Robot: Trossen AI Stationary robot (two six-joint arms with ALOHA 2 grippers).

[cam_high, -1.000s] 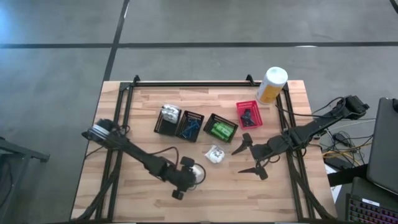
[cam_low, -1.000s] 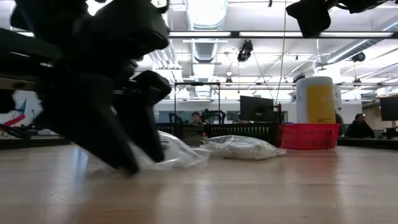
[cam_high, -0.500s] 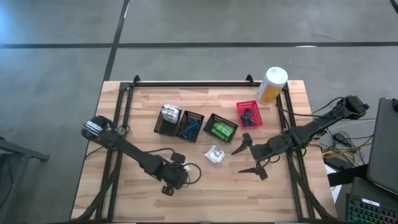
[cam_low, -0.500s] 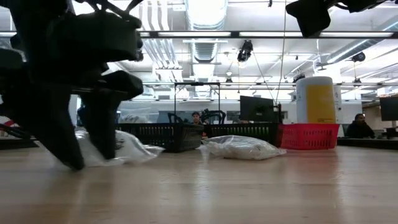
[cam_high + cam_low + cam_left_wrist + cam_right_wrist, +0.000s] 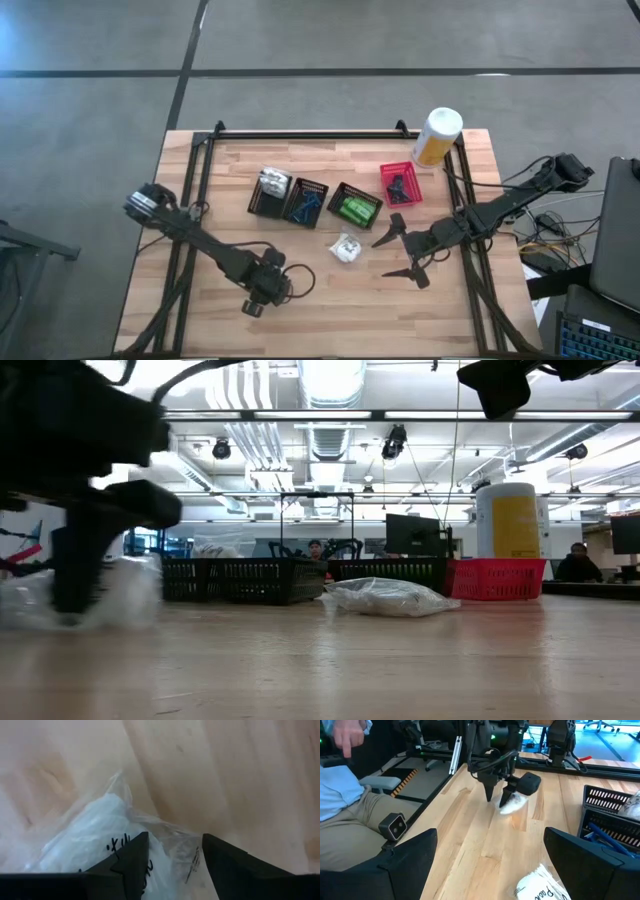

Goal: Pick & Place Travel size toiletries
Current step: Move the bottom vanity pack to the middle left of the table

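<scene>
Our left gripper (image 5: 499, 796) clamps a clear-wrapped lump (image 5: 107, 842), seen in the wrist and low views. Our right gripper (image 5: 400, 250) waits wide apart.

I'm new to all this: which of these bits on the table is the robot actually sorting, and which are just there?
Part of the job:
- clear-wrapped white lump in the left gripper
- wrapped lump loose on the table
- green packets in a black basket
- right gripper, open, waiting

Just there:
- white-and-yellow canister
- red basket
- seated person
</scene>
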